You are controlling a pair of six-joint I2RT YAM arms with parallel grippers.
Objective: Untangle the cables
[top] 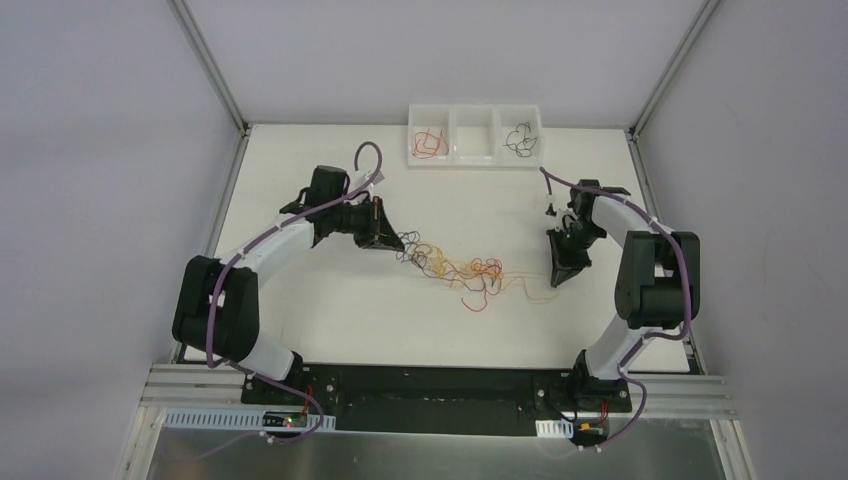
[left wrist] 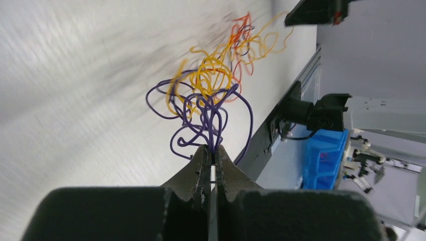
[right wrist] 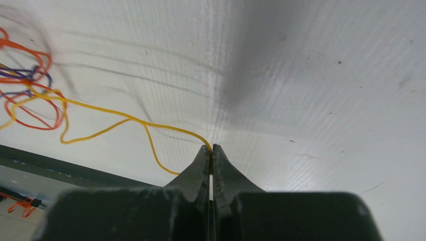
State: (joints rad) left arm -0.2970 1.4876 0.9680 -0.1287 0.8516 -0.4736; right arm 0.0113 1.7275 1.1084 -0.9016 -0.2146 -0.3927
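Observation:
A tangle of thin purple, yellow and orange-red cables (top: 462,270) lies in the middle of the white table. My left gripper (top: 397,240) sits at the tangle's left end, shut on the purple cable (left wrist: 203,113), whose loops rise straight from the pinched tips (left wrist: 213,152). The yellow cable (left wrist: 213,75) and the red cable (left wrist: 241,30) knot beyond it. My right gripper (top: 560,277) sits at the tangle's right end, shut on the yellow cable (right wrist: 125,120), which runs left from the tips (right wrist: 211,149) to the orange-red loops (right wrist: 30,100).
A white three-compartment tray (top: 475,135) stands at the table's back edge, with an orange cable (top: 430,143) in its left bin and a black cable (top: 521,137) in its right bin. The black base rail (top: 430,385) runs along the near edge.

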